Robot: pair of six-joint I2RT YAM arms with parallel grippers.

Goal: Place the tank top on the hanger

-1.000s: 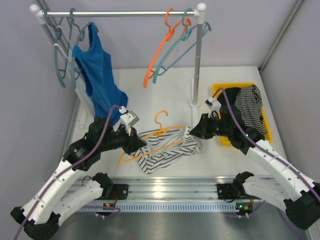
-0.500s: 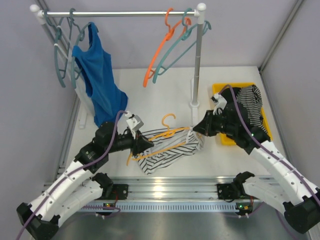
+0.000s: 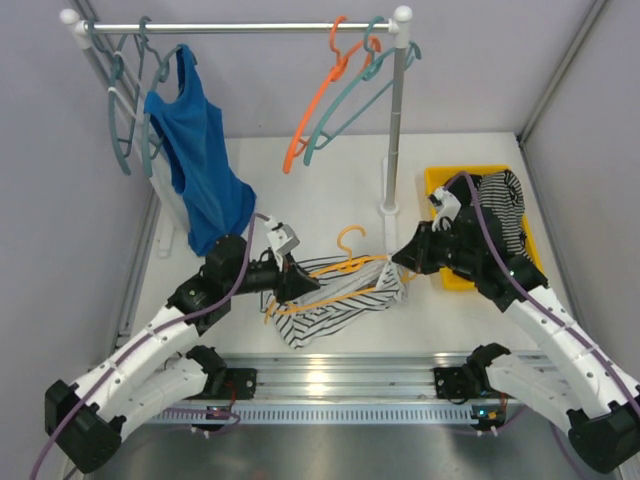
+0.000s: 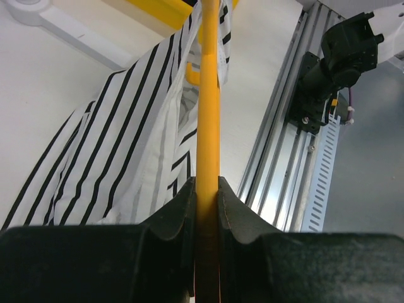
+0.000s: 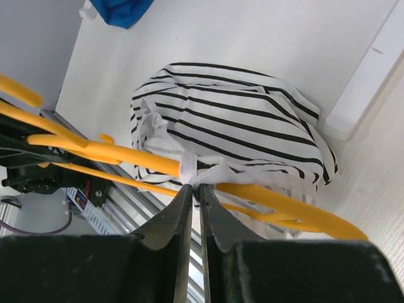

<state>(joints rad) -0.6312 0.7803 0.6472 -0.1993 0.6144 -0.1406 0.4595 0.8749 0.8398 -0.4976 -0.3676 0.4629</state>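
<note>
The hanger (image 3: 352, 262), thin amber plastic, is held low over the table centre with its hook pointing to the back. My left gripper (image 3: 300, 281) is shut on its left arm; in the left wrist view the amber bar (image 4: 209, 107) runs straight out from between the jaws. The tank top (image 3: 335, 303), white with black stripes, is bunched under and partly over the hanger. My right gripper (image 3: 404, 264) is shut on the top's white strap (image 5: 197, 165) where that strap crosses the hanger (image 5: 113, 154). The striped body (image 5: 246, 129) hangs beyond it.
A clothes rail at the back carries a blue top (image 3: 196, 160), teal hangers (image 3: 124, 110) and an orange hanger (image 3: 316, 100). Its right post (image 3: 393, 130) stands just behind my right gripper. A yellow bin (image 3: 452, 177) holds a fine-striped garment (image 3: 502, 205). A metal rail (image 3: 340, 375) runs along the near edge.
Both arms have shifted to the right, carrying the hanger and the tank top with them. The hook now sits further right. Both grips are unchanged.
</note>
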